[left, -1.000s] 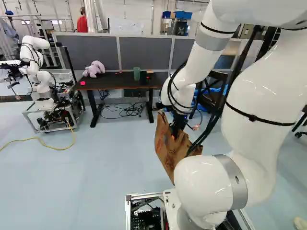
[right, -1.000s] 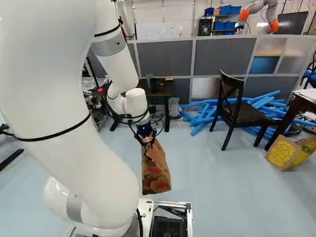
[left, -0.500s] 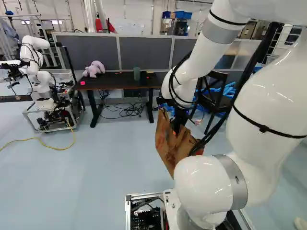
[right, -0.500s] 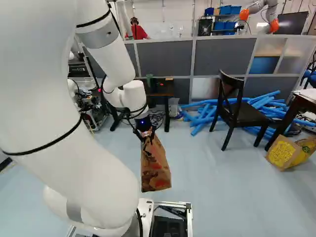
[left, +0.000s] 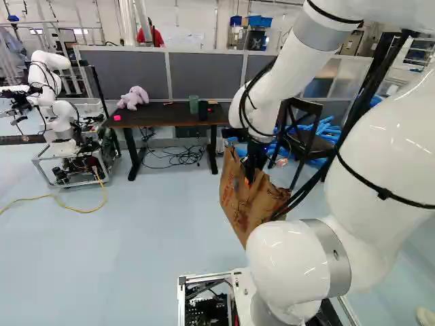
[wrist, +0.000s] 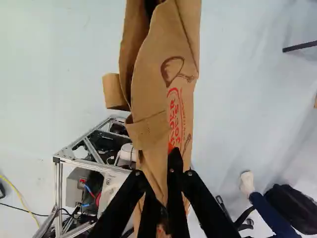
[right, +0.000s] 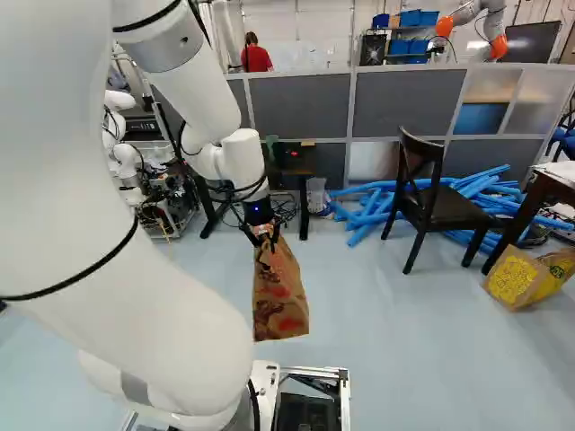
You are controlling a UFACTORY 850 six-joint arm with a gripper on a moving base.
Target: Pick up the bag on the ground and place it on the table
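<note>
One brown paper bag (right: 280, 292), pinched in the claw (right: 265, 239), suspended above the floor (right: 386, 341); slightly raised with it since a moment ago. Lifting seemingly accomplished; the dark tabletop (left: 160, 115) must yet be reached.

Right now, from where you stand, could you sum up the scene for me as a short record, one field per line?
Held: brown paper bag, pinched near its top by the gripper
Bag's position: seems to hang in the air, not on the table
Table: dark top, ahead of the arm
On the table: purple stuffed toy, green cup, black cup
Seat: dark chair in front of blue tubes
Neighbour: another robot arm, at the left of the left base view
</note>
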